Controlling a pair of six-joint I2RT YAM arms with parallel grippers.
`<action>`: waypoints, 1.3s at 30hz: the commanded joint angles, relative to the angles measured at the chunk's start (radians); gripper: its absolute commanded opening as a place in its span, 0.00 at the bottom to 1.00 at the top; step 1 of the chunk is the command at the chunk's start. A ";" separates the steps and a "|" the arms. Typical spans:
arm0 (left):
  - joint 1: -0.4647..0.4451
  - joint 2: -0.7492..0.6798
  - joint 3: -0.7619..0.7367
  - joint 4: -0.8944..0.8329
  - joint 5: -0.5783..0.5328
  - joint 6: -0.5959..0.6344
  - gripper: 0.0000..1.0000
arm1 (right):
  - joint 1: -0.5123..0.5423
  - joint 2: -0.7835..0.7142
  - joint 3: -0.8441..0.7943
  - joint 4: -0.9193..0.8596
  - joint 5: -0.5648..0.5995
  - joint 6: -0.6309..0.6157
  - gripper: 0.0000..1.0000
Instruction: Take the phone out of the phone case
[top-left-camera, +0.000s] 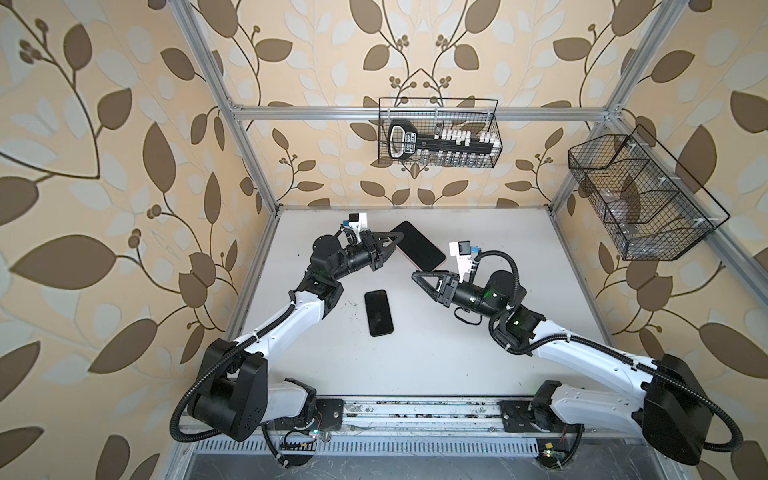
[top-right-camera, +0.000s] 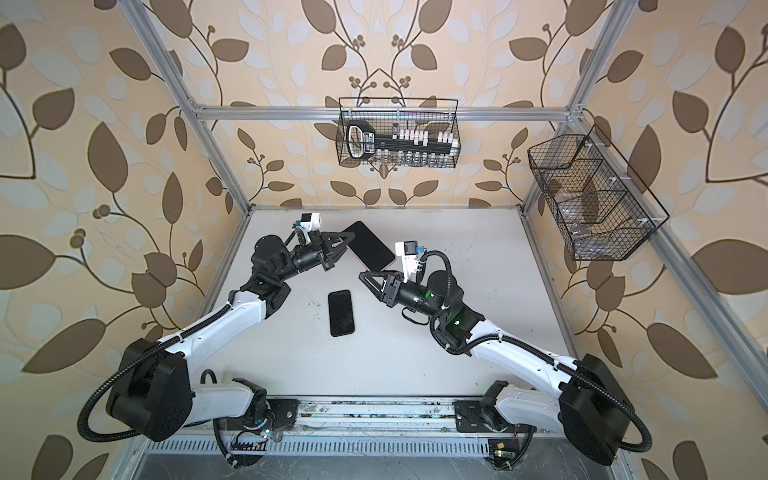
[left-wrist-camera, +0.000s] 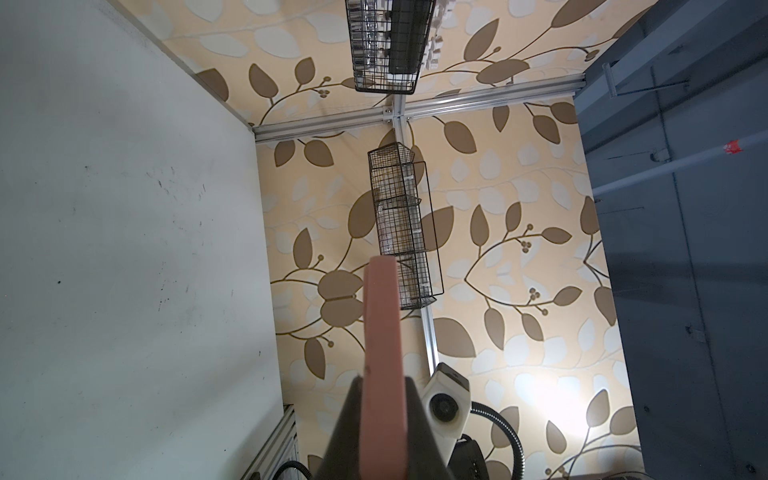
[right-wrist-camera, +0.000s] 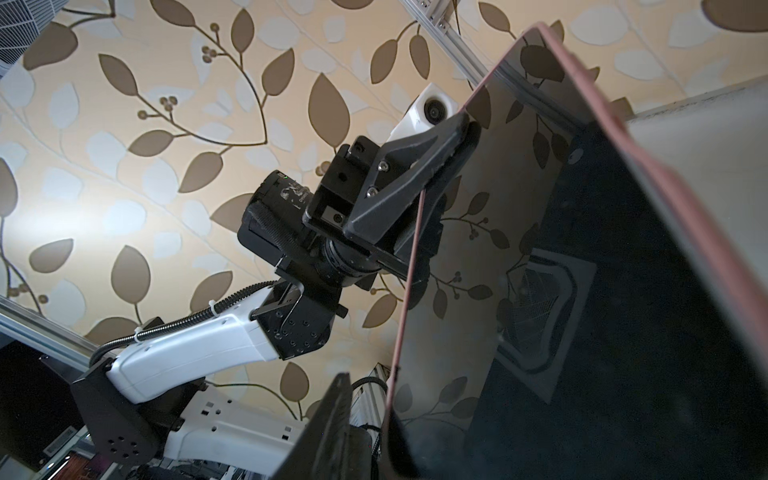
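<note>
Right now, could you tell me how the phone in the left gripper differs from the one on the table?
The held phone wears a pink case and is raised, clamped by the left gripper; the table phone is black, lying flat, untouched. The held phone looks larger. Both show dark screens.

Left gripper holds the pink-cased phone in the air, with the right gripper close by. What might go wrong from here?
1. The left gripper pinches the cased phone by one edge only, off the table; a tug from the right gripper may twist it loose.
2. The left jaws seem to clamp case and screen together, which may block the removal.
3. A drop could hit the black phone lying nearby.
</note>
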 joint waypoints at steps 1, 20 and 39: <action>-0.006 -0.041 0.022 0.053 -0.013 0.015 0.00 | 0.018 -0.041 0.054 -0.014 0.050 -0.061 0.31; -0.009 -0.066 -0.001 0.053 -0.046 -0.010 0.00 | 0.070 -0.075 0.097 -0.177 0.209 -0.247 0.20; -0.009 -0.065 -0.013 0.092 -0.053 -0.011 0.00 | 0.058 -0.015 -0.004 0.181 0.189 0.129 0.42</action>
